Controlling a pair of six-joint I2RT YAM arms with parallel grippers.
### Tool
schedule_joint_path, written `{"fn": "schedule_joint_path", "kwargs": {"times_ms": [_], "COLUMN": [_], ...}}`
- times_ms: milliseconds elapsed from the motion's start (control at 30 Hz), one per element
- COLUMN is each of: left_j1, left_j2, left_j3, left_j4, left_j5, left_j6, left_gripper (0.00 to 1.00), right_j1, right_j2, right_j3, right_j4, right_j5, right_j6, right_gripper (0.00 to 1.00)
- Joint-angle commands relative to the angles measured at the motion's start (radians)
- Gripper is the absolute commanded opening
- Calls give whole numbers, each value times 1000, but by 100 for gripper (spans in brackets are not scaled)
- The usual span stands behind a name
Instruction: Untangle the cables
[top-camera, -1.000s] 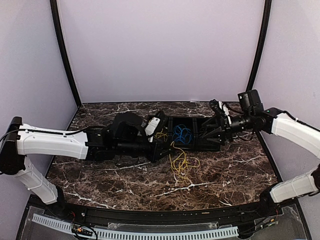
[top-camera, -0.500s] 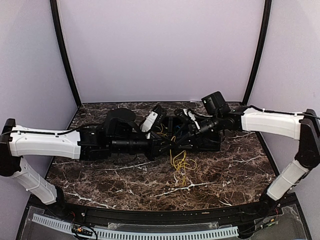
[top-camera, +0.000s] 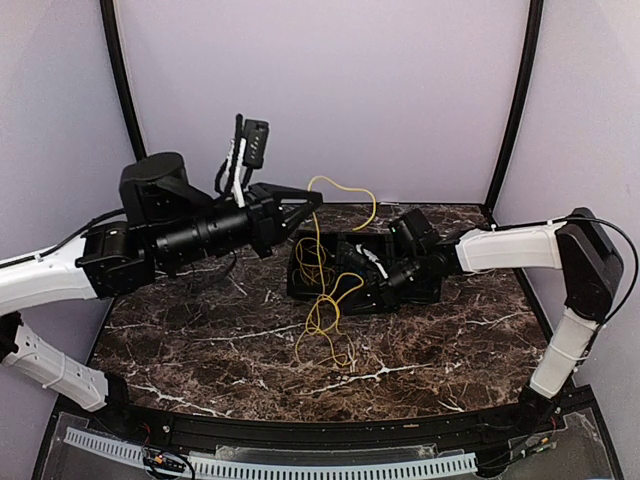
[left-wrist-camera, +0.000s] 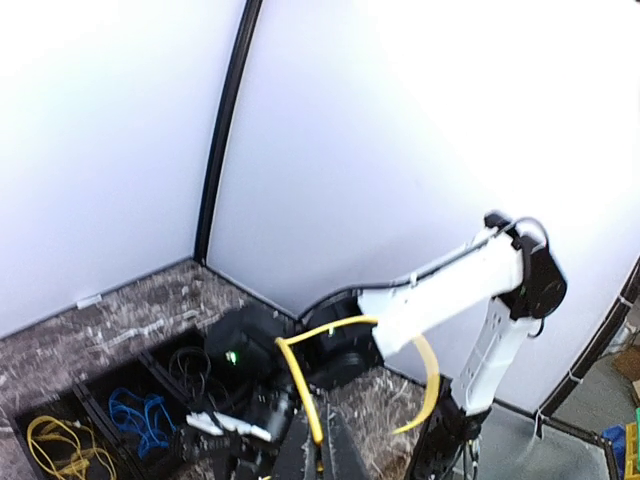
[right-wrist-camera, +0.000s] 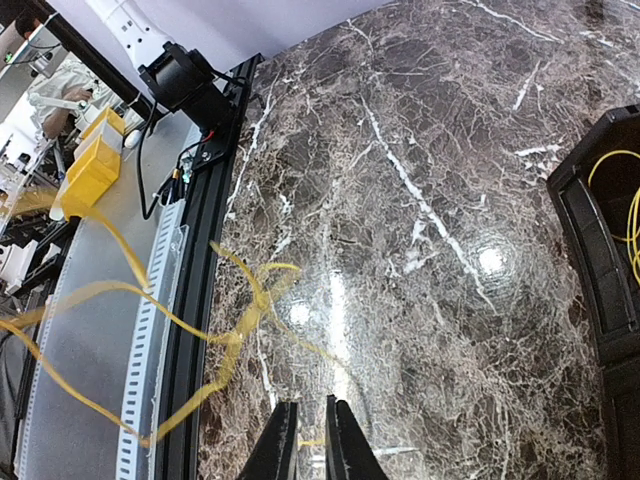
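**Left gripper has the yellow cable lifted; right gripper sits low by the tray**

Left gripper (top-camera: 308, 200) is clenched on the yellow cable (top-camera: 322, 300) and raised well above the desk (top-camera: 200, 330). From the grip, one end arcs up and over to the right, free in the air. The rest hangs down past the left end of the tray (top-camera: 425, 292) and lies in loose loops on the desk in front of it. In the left wrist view the cable comes straight out from between the fingertips, then bends over.

That view shows three tray compartments below:
- yellow coil (left-wrist-camera: 55, 440) in the end one
- blue coil (left-wrist-camera: 140, 415) in the next
- black coil (left-wrist-camera: 190, 365) beyond that

Can't tell if the yellow coil is the same wire as the lifted one.

Right gripper (right-wrist-camera: 305, 438) is low over the desk, just beside the tray. Its fingers (right-wrist-camera: 278, 442) are drawn almost together, with a thin slit between them. Blurred yellow strands cross just ahead and to the left of the tips. A faint strand seems to run by the slit, but I can't tell whether it's pinched or loose.
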Motion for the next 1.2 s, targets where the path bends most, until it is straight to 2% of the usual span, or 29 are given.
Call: {"fn": "schedule_joint_path", "kwargs": {"times_ms": [0, 200, 267, 367, 500, 567, 633, 767, 933, 1033, 1067, 1133, 1167], "left_j1": [-5, -5, -5, -5, -5, -5, -5, -5, -5, -5, -5, -5, -5], "left_j2": [-87, -132, -134, -127, -102, -91, -82, -58, -29, -28, -31, -42, -50], "left_j3": [130, 246, 270, 274, 238, 210, 187, 168, 181, 194, 195, 194, 197], "left_j4": [-54, -90, -98, -103, -93, -70, -39, 15, 54, 63, 66, 75, 76], "left_j5": [-93, -136, -140, -141, -144, -142, -146, -152, -148, -152, -157, -164, -167], "left_j6": [104, 151, 159, 156, 128, 114, 103, 90, 80, 80, 80, 81, 85], "left_gripper": [0, 0, 0, 0, 0, 0, 0, 0, 0, 0, 0, 0, 0], "right_j1": [0, -3, -8, -8, -8, -1, 20, 79, 159, 184, 185, 185, 182], "right_j2": [-13, -24, -46, -116, -235, -291, -336, -314, -233, -201, -193, -192, -195], "right_j3": [-19, -9, 11, 46, 90, 96, 91, 116, 144, 134, 126, 103, 89], "right_j4": [8, -29, -65, -123, -179, -175, -119, -52, -26, -8, -2, 9, 14], "right_j5": [40, 44, 20, 17, 60, 41, 47, 38, 103, 154, 154, 166, 164], "right_j6": [-23, -58, -94, -169, -242, -231, -169, -63, -3, 10, 8, 9, 3], "right_gripper": [12, 11, 14, 25, 52, 67, 77, 87, 98, 97, 91, 70, 53]}}
